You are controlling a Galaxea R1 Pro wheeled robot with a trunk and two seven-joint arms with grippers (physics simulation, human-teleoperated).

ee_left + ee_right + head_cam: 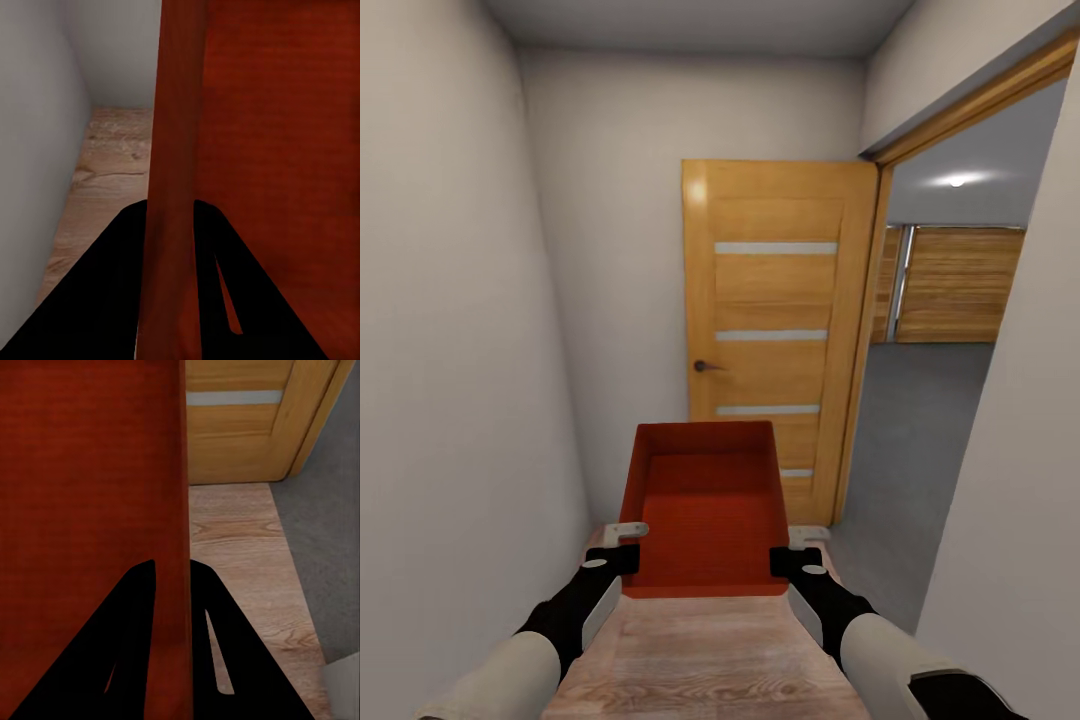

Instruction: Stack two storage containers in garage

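Here the bin (705,505) hangs between both arms, long axis pointing ahead at the door (775,330). The left gripper (622,545) and the right gripper (797,550) each pinch a side wall. The garage floor (920,420) lies ahead to the right.

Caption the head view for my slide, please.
Both grippers, left and right, carry a red bin toward the open door.

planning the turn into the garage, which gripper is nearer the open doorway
Right. The right gripper clamps the storage container's wall on the side toward the doorway; the left gripper clamps the opposite wall, beside the white wall.
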